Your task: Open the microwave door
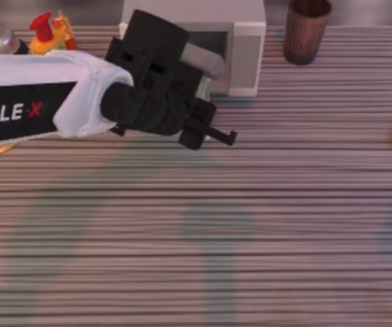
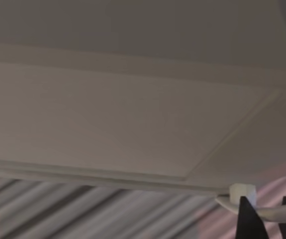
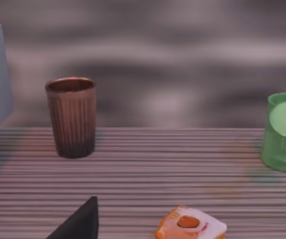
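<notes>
Microwave door (image 1: pixel 206 61) stands partly swung out from the microwave (image 1: pixel 202 20), which sits at the far edge of the surface (image 1: pixel 250 225), a little left of the middle; much of the door is hidden under the left arm. The left gripper (image 1: pixel 209 133) is just in front of the oven, gripping the door's edge. In the left wrist view the door panel (image 2: pixel 123 114) fills the frame, and the dark fingertips (image 2: pixel 247 219) sit on either side of a thin white edge with a small white block, probably the door's handle (image 2: pixel 242 191).

The risk, as I judge it, is the thin edge slipping free if the pull departs from the hinge's arc, or the whole oven dragging toward the near edge.

The jaws look nearly together, clamped on that edge. The right arm is parked off the right side; whether its jaws are apart, I cannot tell. A brown ribbed cup (image 1: pixel 307 30) stands just right of the oven.
</notes>
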